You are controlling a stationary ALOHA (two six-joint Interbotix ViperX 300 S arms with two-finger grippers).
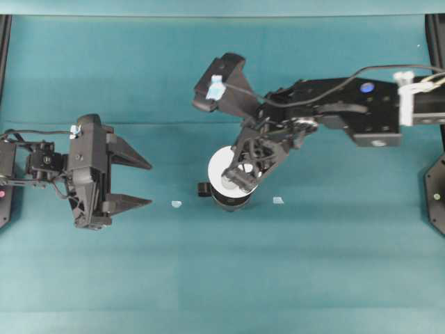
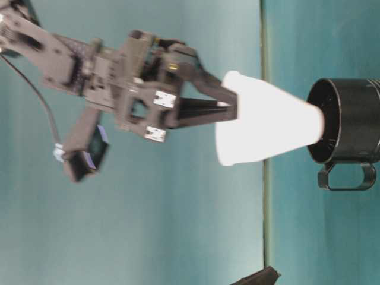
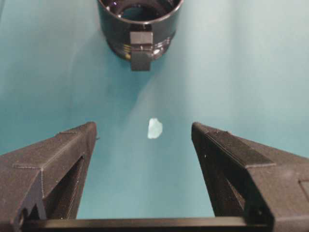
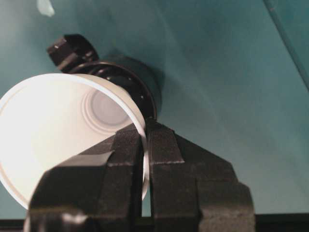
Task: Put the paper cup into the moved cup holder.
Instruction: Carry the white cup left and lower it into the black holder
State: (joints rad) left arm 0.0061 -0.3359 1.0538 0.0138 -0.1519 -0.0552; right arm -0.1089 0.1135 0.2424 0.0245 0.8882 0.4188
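The white paper cup (image 2: 267,127) hangs by its rim wall from my right gripper (image 2: 228,102), which is shut on it, one finger inside and one outside. The cup's small base sits right at the mouth of the glossy black cup holder (image 2: 350,119). From overhead the paper cup (image 1: 224,167) sits tilted above the cup holder (image 1: 229,202), whose handle points left. In the right wrist view the paper cup (image 4: 58,130) covers most of the cup holder (image 4: 140,82), with my right gripper (image 4: 146,133) pinching the rim. My left gripper (image 1: 142,184) stands open and holds nothing, left of the cup holder (image 3: 140,24).
Two small pale scraps lie on the teal table, one (image 1: 176,204) between my left gripper and the holder, one (image 1: 278,200) to the holder's right. The first scrap (image 3: 155,128) shows between my left fingers. Black frame parts (image 1: 437,191) stand at the right edge.
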